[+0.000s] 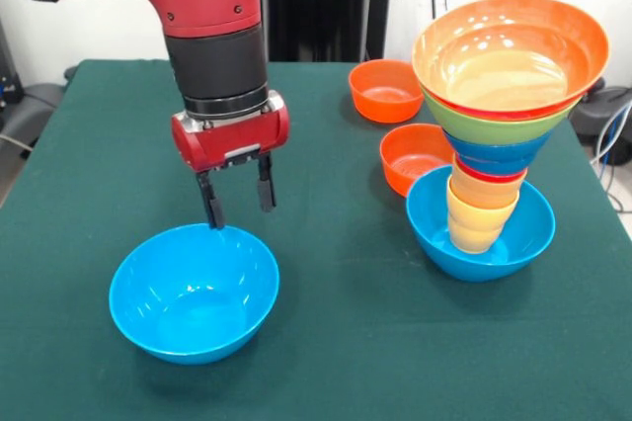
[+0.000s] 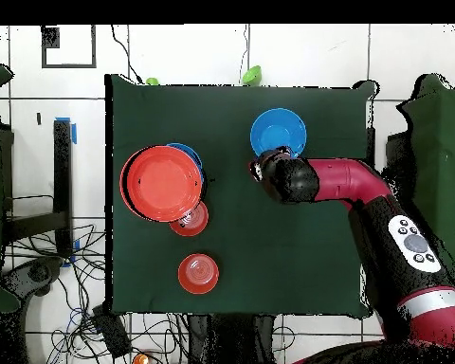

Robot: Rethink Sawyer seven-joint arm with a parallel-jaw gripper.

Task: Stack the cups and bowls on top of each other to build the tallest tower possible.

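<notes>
The tool (image 1: pixel 238 200) is held open just above the far rim of a light-blue bowl (image 1: pixel 194 293). The tower (image 1: pixel 499 125) is seen at three o'clock on the surface (image 1: pixel 346 342). No writing can be read.

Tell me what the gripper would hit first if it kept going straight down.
Most likely the far rim of the lone large light-blue plastic bowl. The open gripper points down with its fingertips just above that rim, though depth is unclear and they could pass just behind it.

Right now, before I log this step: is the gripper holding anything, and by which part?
Nothing is held. The gripper is open and empty, its fingertips just above the far rim of the loose light-blue bowl.
</notes>
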